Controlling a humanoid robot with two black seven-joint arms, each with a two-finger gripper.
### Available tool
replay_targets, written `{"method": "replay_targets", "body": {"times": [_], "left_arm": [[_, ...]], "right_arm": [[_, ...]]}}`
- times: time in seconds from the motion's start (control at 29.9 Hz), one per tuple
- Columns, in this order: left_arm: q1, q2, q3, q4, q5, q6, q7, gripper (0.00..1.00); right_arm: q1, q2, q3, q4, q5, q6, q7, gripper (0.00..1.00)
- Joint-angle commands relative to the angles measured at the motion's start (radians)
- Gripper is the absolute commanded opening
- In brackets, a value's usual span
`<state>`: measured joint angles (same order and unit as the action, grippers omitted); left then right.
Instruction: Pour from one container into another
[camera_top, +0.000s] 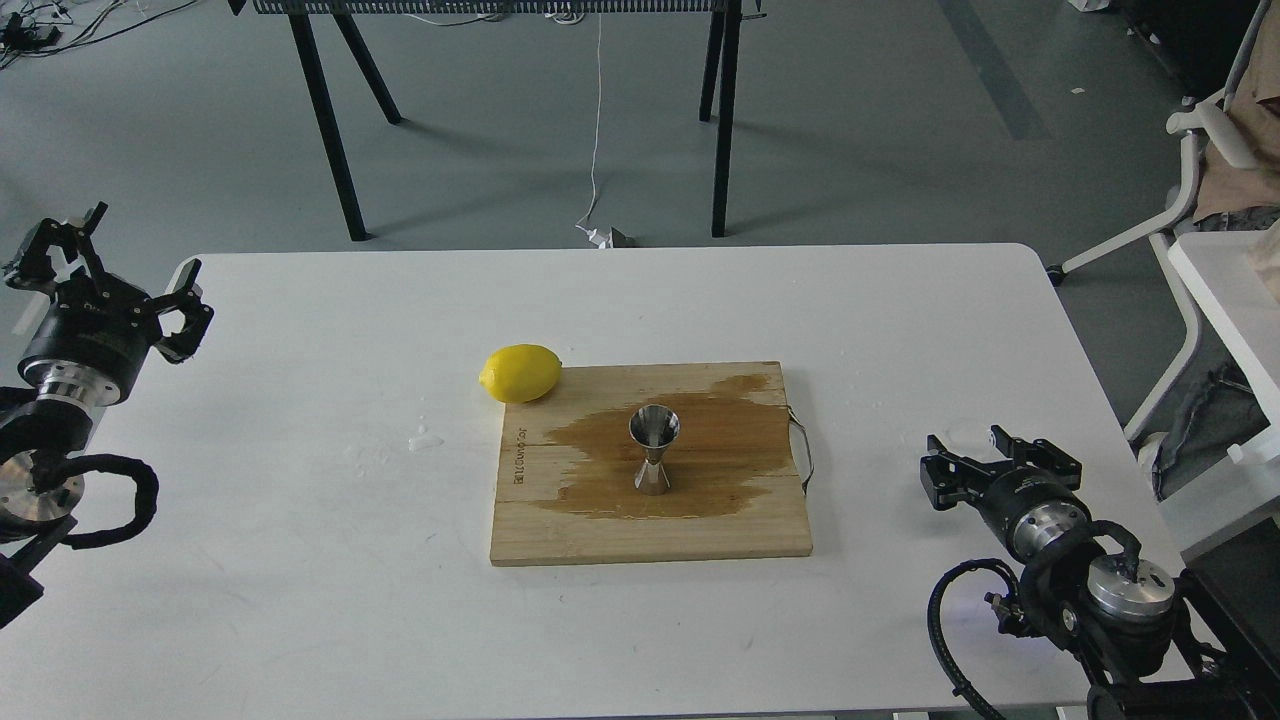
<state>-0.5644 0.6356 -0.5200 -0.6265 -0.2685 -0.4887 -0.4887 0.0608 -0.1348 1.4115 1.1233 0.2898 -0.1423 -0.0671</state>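
The steel hourglass jigger (654, 450) stands upright on the wet wooden board (560, 530), wide mouth up. The small clear cup (966, 431) shows only as a faint round outline on the white table at the tips of my right gripper (975, 452), low near the table's right edge. Whether the fingers still touch the cup is unclear. My left gripper (120, 265) stands open and empty at the table's far left edge, well away from the board.
A lemon (520, 372) lies against the board's back left corner. A dark wet stain spreads around the jigger, and small drops (425, 438) sit on the table left of the board. A metal handle (803, 455) juts from the board's right side.
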Motion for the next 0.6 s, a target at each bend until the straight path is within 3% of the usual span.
{"method": "replay_targets", "body": {"times": [0.0,0.43,0.57], "left_arm": [[0.0,-0.001,0.0,0.001,0.0,0.0,0.0,0.92],[0.008,0.004,0.002,0.001,0.002,0.0,0.0,0.92],[0.006,0.006,0.003,0.001,0.008,0.0,0.0,0.92]], "right_arm": [[-0.006,-0.003,0.001,0.015,0.0,0.004,0.0,0.97],[-0.016,-0.017,-0.052,0.226,-0.09,0.015,0.006,0.98],[-0.012,-0.02,-0.054,0.259,-0.162,0.12,0.006,0.99]]}}
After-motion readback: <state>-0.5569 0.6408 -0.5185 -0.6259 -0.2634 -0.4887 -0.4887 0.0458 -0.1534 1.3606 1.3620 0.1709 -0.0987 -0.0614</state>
